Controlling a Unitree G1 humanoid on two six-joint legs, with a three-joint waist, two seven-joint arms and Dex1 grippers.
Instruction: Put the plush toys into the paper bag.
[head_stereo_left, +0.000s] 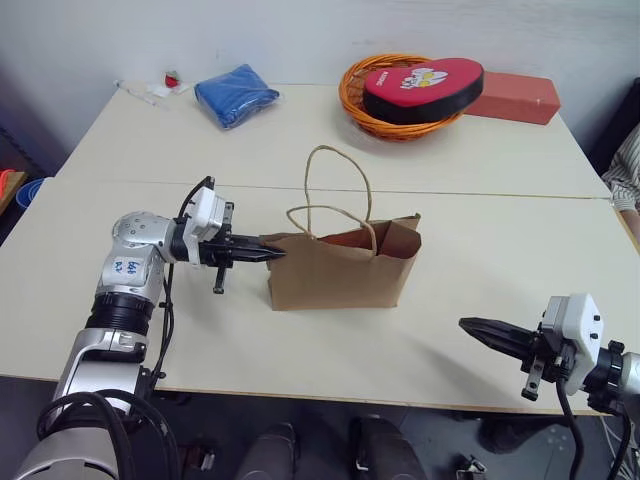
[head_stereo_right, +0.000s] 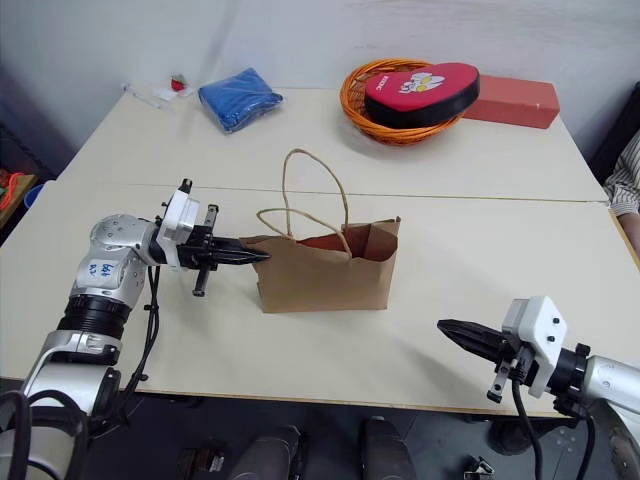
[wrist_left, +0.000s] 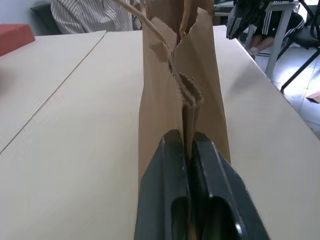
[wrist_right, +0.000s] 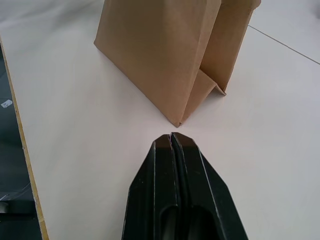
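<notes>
i've got the paper bag (head_stereo_left: 345, 270) standing upright near the middle of the tabletop (head_stereo_left: 480, 160), its mouth open at the top and its 2 thin cord handles looping up, 1 higher than the other. my left hand (head_stereo_left: 270, 252) points level toward the bag's left end; in the left wrist view its 2 black fingers (wrist_left: 167, 190) sit nearly together with the crumpled side fold of the bag's upper edge pinched in the narrow slit between them, so i read it as holding the bag by that edge. my right hand (head_stereo_left: 480, 328) hangs over the near right part of the tabletop, well apart from the bag, pointing toward it; in the right wrist view its fingers (wrist_right: 165, 170) are pressed flat together with nothing between them, and the bag's lower corner lies just ahead.

something reddish shows inside the bag's mouth, but i cannot tell what it is.

at the far edge, an orange wicker basket (head_stereo_left: 365, 108) carries a big red heart-shaped cushion (head_stereo_left: 425, 85), with a red box (head_stereo_left: 515, 97) just beside it on the right. a folded blue cloth (head_stereo_left: 236, 95) lies at the far left, a small clear packet (head_stereo_left: 150, 92) near it. a person's striped sleeve (head_stereo_left: 625, 170) shows at the right edge.
</notes>
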